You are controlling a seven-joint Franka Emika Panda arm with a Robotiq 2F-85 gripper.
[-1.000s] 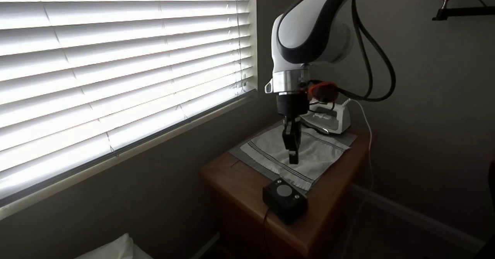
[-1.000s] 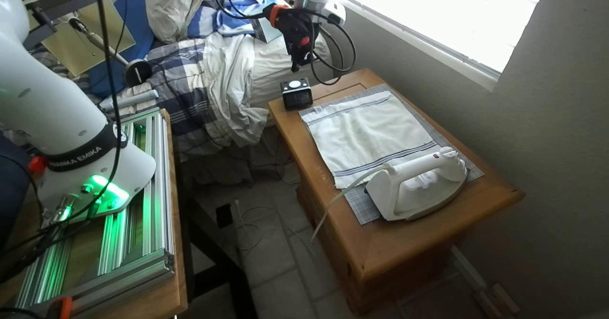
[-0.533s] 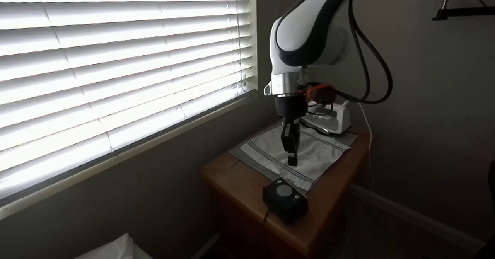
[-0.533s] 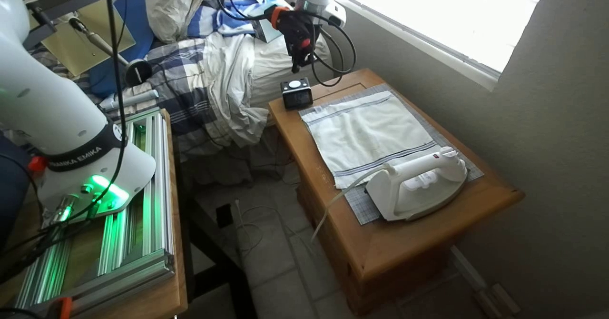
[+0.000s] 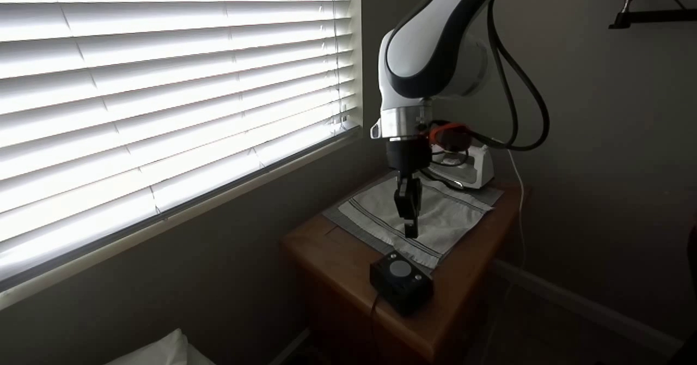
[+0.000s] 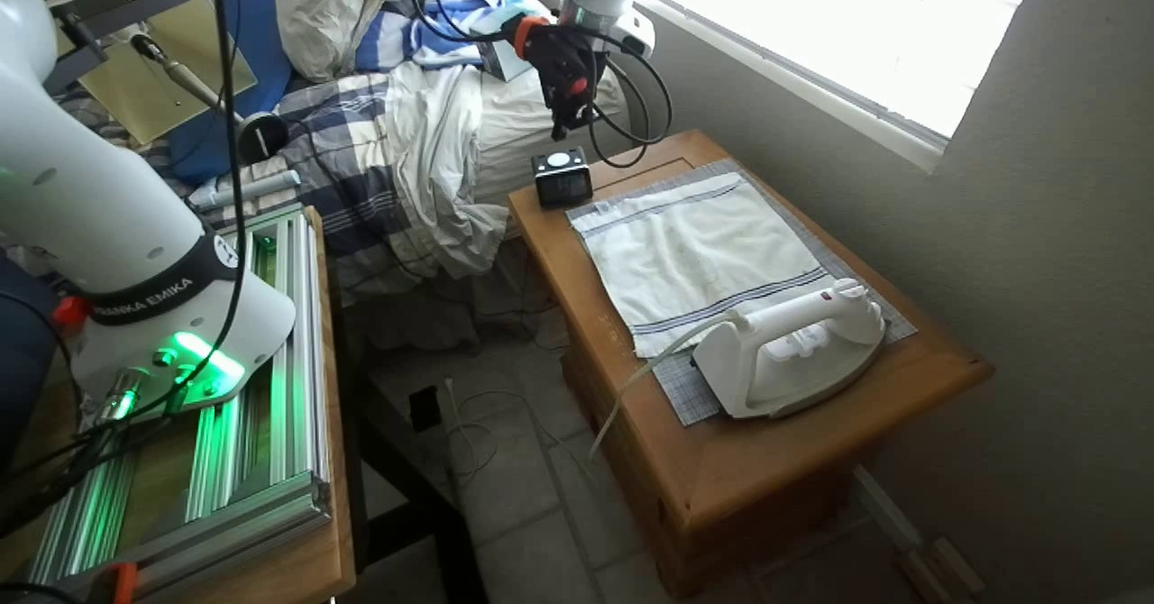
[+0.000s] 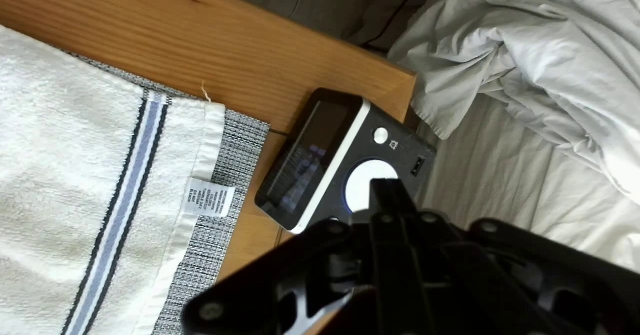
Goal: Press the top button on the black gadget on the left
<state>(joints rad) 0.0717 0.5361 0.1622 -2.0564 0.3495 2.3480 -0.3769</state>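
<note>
Your gripper (image 5: 411, 231) is pointing downward above the wooden nightstand (image 6: 739, 460), its two fingers (image 7: 382, 197) meeting and holding nothing. Below the fingertips, the black gadget (image 7: 351, 156) is resting upright near a corner of the nightstand, just beside the grey mat (image 7: 245, 145), its dark screen (image 7: 307, 157) facing the white towel (image 6: 703, 243). On its upper face, a large round white button (image 7: 365, 184) is lying partly behind your fingertips in the wrist view, and a smaller silver button (image 7: 380, 135) is showing near it. In both exterior views, the gripper is hanging just above the gadget, apart from it. You are seeing the striped towel lying over the mat, the white iron (image 6: 784, 379) sitting at the opposite end of the nightstand, and a bed (image 6: 437, 144) bordering the gadget's corner in an exterior view. Bright slatted blinds (image 5: 163, 81) are hanging near the nightstand.
</note>
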